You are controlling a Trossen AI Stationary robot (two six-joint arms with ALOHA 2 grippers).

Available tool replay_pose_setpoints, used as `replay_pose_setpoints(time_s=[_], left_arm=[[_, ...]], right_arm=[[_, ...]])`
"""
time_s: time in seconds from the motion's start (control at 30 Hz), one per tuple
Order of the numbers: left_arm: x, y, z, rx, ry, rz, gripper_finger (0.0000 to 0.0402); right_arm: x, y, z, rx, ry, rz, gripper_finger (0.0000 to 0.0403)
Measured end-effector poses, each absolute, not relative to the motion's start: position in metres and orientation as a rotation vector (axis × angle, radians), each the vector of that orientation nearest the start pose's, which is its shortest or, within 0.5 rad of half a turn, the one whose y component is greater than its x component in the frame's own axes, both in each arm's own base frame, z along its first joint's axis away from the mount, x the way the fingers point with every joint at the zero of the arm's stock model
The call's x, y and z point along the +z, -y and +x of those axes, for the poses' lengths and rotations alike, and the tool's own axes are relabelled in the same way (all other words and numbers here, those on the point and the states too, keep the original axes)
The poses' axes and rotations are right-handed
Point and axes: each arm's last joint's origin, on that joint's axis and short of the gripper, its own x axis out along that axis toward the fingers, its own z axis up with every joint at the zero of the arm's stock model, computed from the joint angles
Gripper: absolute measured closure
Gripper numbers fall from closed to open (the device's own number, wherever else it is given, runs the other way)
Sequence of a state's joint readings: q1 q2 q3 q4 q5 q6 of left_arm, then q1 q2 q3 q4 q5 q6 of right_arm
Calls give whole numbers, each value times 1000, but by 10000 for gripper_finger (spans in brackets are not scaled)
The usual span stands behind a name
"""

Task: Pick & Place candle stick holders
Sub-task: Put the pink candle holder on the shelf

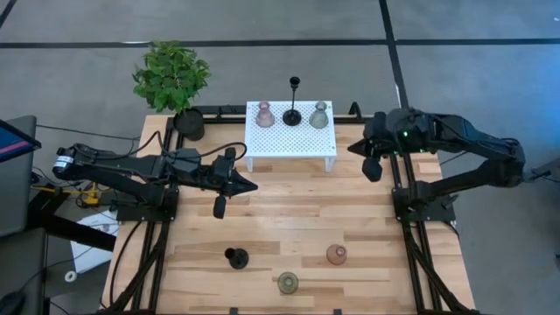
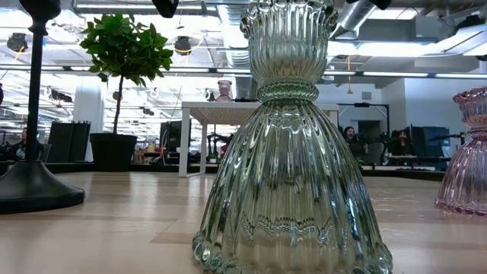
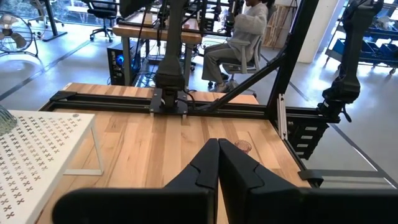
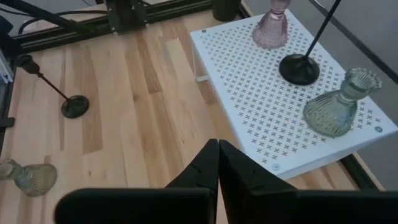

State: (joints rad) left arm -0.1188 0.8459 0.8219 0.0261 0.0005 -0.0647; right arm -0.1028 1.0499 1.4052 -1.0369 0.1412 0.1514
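- My left claw (image 1: 251, 185) hangs over bare table, fingers pressed together and holding nothing, as my left wrist view confirms.
- My right claw (image 1: 372, 166) hangs just off the right end of the white perforated stand (image 1: 262, 140), fingers likewise pressed together and empty.
- On that stand, ahead of my left claw and beside my right one, three holders are set in a row: a pink holder (image 1: 263, 115), a black stemmed holder (image 1: 293, 112) and a green holder (image 1: 318, 115).
- Three more stand on the wood (image 1: 289, 206) behind both claws, well apart from either: a second black holder (image 1: 235, 257), a second green holder (image 1: 287, 282) and a second pink holder (image 1: 337, 254).
- Judgement: half the set is placed; I am between a placing and the next pick, with neither claw committed.
- Next move, as I judge it: spread one claw, bring it back over a remaining holder, and descend on the neck or stem.
- The black one nearest my left claw offers only a thin stem, so centring matters.
- The ribbed glass ones look slippery and apt to tip.
- A potted plant (image 1: 172, 77) stands beyond my left claw, off the route.
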Motion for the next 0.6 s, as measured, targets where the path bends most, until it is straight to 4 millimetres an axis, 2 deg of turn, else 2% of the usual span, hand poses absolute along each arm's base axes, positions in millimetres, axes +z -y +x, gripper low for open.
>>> replay_pose_setpoints(time_s=[0.13,0.37,0.6], left_arm=[[355,22,187,-119,-2,-65,395],[355,22,187,-119,-4,-65,395],[355,22,187,-119,-4,-65,395]], right_arm=[[408,6,174,-298,-669,139,403],[378,-24,178,-331,-725,175,403],[355,-53,174,-280,-783,244,403]])
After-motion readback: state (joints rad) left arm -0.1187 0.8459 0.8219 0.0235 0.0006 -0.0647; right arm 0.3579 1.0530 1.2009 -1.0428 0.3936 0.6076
